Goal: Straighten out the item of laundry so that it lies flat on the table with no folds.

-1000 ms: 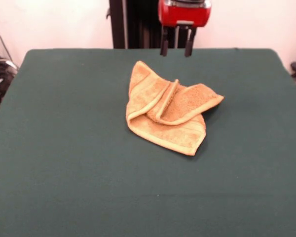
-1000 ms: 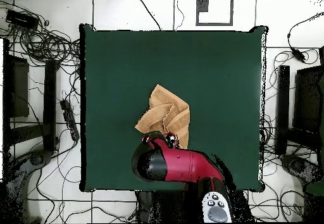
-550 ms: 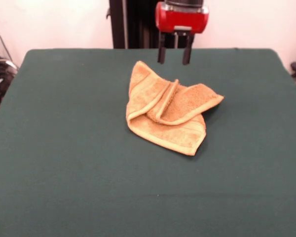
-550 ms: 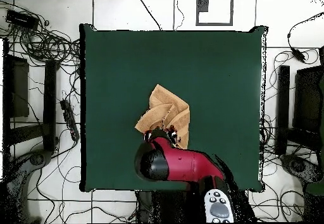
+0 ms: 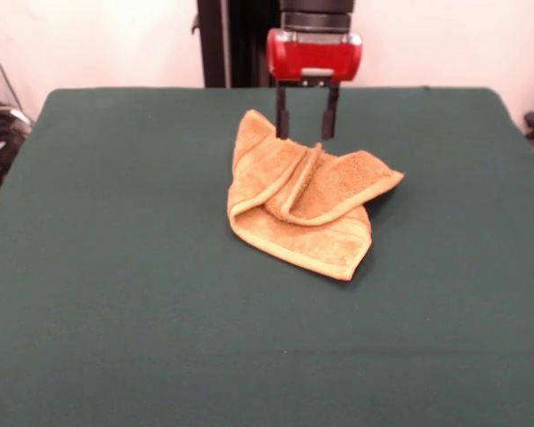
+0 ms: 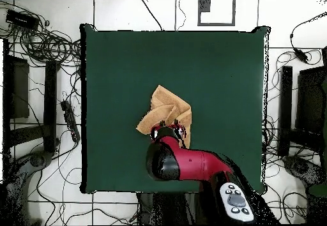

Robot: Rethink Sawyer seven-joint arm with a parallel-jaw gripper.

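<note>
1. Currently the gripper (image 5: 303, 137) hangs with its two black fingers (image 5: 282, 114) spread apart and empty, tips level with the far part of the towel (image 5: 303, 197); contact cannot be judged from the front view.
2. From overhead, the gripper (image 6: 168, 133) sits over the towel's (image 6: 167, 113) edge nearest the arm (image 6: 191, 165).
3. Towel lies near the middle of the table (image 5: 116, 267), crumpled: one corner stands up at the far side, a flap folds over the centre, and a banded hem runs along the near edge.
4. Handling, judged: terry is light, soft and limp, not fragile; it will drape and drag, not slide stiffly.
5. Best hold, judged: pinch the raised fold or a free corner on its top layer only, then pull outward to open it.
</note>
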